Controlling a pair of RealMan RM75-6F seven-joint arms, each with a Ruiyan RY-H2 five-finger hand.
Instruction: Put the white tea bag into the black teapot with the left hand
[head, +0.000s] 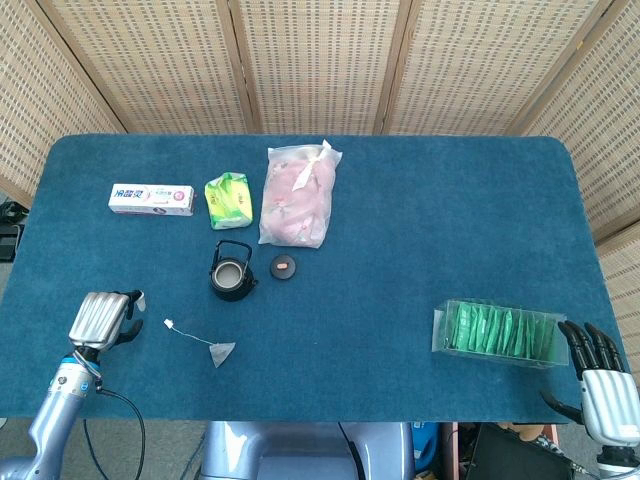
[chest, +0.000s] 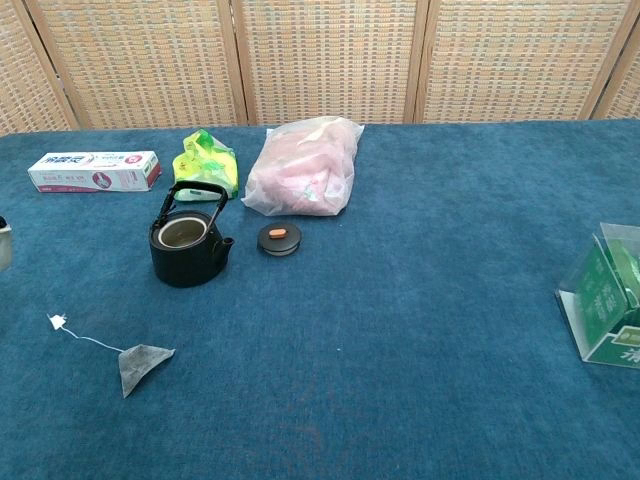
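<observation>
Hovering left hand, fingers curled, empty

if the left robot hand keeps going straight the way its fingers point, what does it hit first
Hard to say: the left robot hand points up the table, left of the tea bag tag and teapot. The toothpaste box lies further on, slightly right, so contact is uncertain.

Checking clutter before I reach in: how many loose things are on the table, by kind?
Teaware: 3 (tea bag, black teapot, lid)
Boxes: 2 (toothpaste box, green sachet box)
Bags: 2 (green packet, pink bag)
Total: 7
</observation>
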